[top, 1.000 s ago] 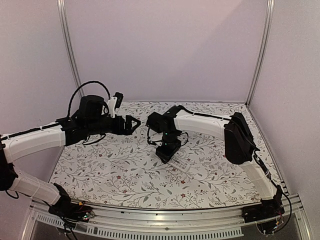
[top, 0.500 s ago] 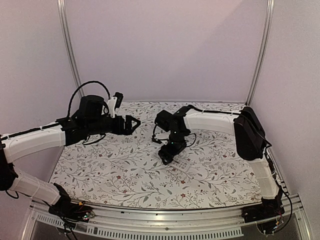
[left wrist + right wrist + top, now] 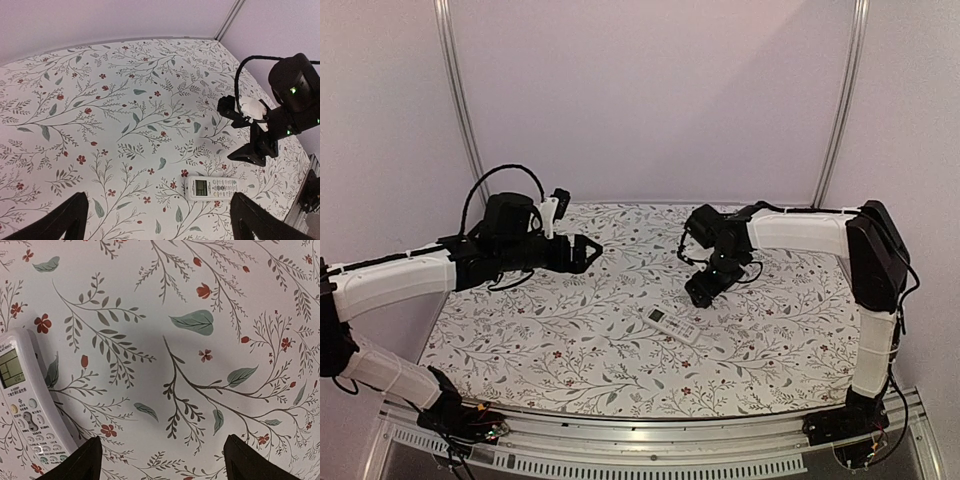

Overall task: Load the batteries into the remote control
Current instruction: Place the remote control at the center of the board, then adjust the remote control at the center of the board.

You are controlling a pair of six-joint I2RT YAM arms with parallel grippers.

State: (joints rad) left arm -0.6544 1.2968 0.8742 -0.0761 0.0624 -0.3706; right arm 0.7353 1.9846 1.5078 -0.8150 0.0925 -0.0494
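The white remote control (image 3: 672, 325) lies face up on the floral table, display and buttons showing. It also shows in the left wrist view (image 3: 212, 188) and at the left edge of the right wrist view (image 3: 27, 405). My right gripper (image 3: 700, 295) is open and empty, just up and right of the remote; in its own view (image 3: 160, 460) the jaws stand wide apart over bare table. My left gripper (image 3: 592, 248) is open and empty, held above the table's back left; its view (image 3: 159, 220) shows the remote between its fingertips' spread. No batteries are in view.
The floral table surface (image 3: 570, 340) is bounded by pale walls with metal corner posts (image 3: 840, 100). The metal front rail (image 3: 650, 440) carries both arm bases. The right arm (image 3: 280, 110) shows in the left wrist view beyond the remote.
My right gripper has let go of the remote and moved right and back, away from it. The remote now lies uncovered on the table. The left arm has barely moved.
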